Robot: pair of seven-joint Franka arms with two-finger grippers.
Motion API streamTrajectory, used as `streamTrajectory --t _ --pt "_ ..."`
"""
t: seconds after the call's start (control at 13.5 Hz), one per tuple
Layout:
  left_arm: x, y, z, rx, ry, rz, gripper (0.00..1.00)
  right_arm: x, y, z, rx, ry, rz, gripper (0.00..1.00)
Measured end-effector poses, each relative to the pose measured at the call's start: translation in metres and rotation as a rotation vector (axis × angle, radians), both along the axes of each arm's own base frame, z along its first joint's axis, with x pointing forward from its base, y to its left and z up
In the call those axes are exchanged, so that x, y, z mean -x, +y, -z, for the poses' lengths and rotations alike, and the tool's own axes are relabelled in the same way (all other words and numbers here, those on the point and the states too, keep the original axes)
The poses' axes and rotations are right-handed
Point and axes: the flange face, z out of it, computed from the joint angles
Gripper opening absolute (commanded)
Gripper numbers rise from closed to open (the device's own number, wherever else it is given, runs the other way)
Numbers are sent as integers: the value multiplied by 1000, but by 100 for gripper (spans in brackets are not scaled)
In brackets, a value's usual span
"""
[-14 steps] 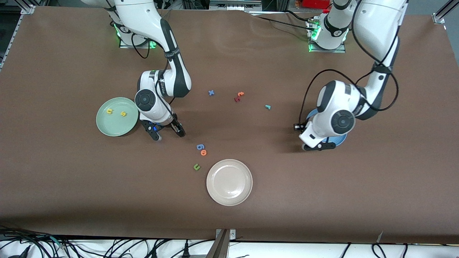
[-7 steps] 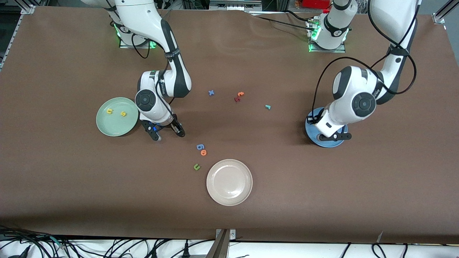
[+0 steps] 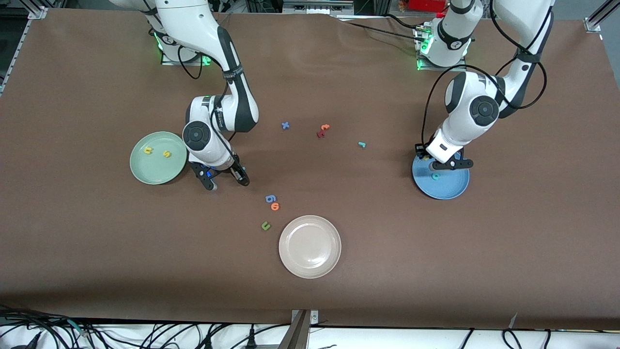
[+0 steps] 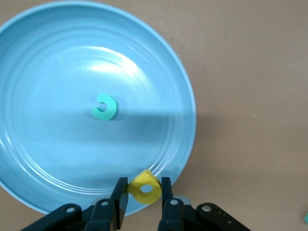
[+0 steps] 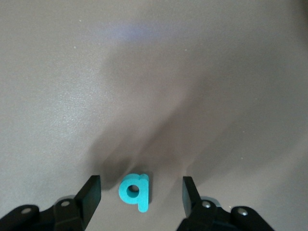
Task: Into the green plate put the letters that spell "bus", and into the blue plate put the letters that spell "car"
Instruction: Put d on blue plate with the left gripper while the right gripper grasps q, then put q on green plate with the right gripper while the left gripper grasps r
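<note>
Left gripper (image 4: 143,195) hangs over the rim of the round medium-blue plate (image 3: 453,186), jaws pinched tight on the small yellow foam "a" (image 4: 145,187). A teal foam "c" (image 4: 105,107) lies flat inside that plate, near its middle. Right gripper (image 5: 139,195) low over bare brown tabletop (image 3: 436,266), just beside the round pale mint-green plate (image 3: 145,172); fingers spread wide, the teal foam "b" (image 5: 135,191) lying on the table between them, neither pad touching it. In the green plate: yellow foam "u" (image 3: 148,151) and yellow foam "s" (image 3: 166,154), side by side, apart. Small teal foam "r" (image 3: 361,144) alone on open table between the two arms, nothing around it. Farther from the front camera, toward the middle: blue foam "x" (image 3: 285,125), an orange letter (image 3: 325,127) touching a dark red one (image 3: 320,134). Nearer the camera than the right gripper: blue foam "g" (image 3: 270,198) touching orange foam "o" (image 3: 275,207), then green foam "u" (image 3: 265,225) just beside the round beige plate (image 3: 310,269).
</note>
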Motion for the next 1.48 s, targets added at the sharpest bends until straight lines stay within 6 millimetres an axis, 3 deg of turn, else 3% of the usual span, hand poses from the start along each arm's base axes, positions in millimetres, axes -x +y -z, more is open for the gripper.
streamTrajectory --t 0.07,0.15,0.22,0.3,0.37,0.67,0.81,0.89,1.26,1.48 --pt "2 1 2 -1 -2 0 18 0 0 2 3 0 -1 77" --pt "4 1 3 -2 -1 4 29 1 1 4 6 -1 2 77" --pt "4 1 4 -12 -1 22 69 1 1 5 9 -5 9 77" --pt "5 3 5 -32 -3 53 100 2 3 5 11 -9 15 77" --pt "4 7 6 -52 -7 80 100 2 4 5 11 -11 18 74" --pt "-2 13 7 -75 8 105 100 0 6 3 9 -21 18 34" --pt "-5 -3 0 -78 37 120 100 -2 9 0 4 -30 14 10" --pt "-6 -20 -5 -77 41 116 100 -3 9 -1 3 -31 14 5" --pt "24 -125 -12 -59 42 95 100 -5 6 -3 6 -15 16 5" --pt "39 -165 0 -41 46 72 100 -25 -13 -36 16 92 -43 5"
